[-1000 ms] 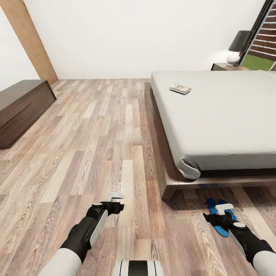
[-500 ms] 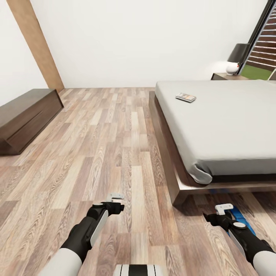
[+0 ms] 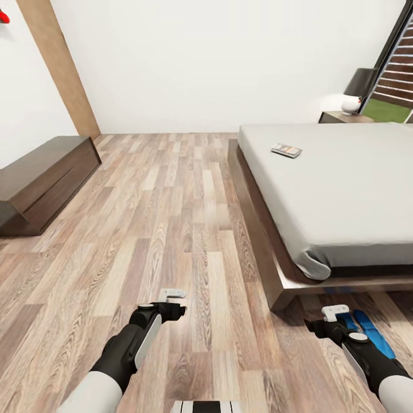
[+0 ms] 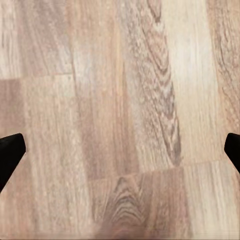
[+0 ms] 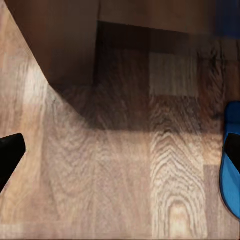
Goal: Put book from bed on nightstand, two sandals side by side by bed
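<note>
Sandals [image 3: 367,332], flat bright blue, lie by the bed [image 3: 344,189]; both claws gape wide, empty.

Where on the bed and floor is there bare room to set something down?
The grey mattress is bare except for the book near its far side. Wide open floor runs between the bed frame and the low cabinet. Crowded: the bed's foot, where blue sandals lie by the right gripper.

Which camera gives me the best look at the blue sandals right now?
The head view: the sandals lie on the floor at the foot of the bed, partly behind the right arm. The right wrist view catches one blue edge. The left wrist view looks at floor planks.
</note>
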{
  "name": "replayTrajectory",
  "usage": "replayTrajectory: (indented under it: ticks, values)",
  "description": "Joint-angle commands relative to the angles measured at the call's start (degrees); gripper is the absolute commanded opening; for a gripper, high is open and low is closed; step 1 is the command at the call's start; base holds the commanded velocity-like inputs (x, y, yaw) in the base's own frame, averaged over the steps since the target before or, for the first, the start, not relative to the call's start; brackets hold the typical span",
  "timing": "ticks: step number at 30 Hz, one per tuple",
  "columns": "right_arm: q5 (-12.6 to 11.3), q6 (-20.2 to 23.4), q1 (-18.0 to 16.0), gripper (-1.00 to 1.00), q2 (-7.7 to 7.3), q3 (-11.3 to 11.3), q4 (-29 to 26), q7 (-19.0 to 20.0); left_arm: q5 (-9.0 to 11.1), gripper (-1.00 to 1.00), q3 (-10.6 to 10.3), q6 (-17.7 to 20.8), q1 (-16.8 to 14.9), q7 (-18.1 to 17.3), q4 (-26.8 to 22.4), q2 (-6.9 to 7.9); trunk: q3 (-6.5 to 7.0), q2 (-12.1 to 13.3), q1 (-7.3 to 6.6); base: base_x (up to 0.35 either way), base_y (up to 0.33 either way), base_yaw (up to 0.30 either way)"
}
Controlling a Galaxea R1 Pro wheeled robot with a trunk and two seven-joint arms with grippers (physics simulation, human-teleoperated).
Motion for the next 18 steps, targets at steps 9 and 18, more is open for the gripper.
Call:
replayTrajectory:
  ticks: [9, 18]
  values:
    - [0.19, 0.02, 0.04, 1.00, -0.03, -0.20, -0.17, 0.17, 0.61, 1.00, -0.15, 0.16, -0.02, 0.56, -0.05, 0.03, 1.58, 3.61, -1.99, 0.000, 0.272, 0.000]
    - [0.19, 0.08, 0.02, 1.00, 0.00, -0.49, -0.18, 0.09, 0.48, 1.00, -0.12, 0.15, -0.02, 0.62, -0.05, 0.05, 3.20, 7.22, -3.97, 0.000, 0.273, 0.000]
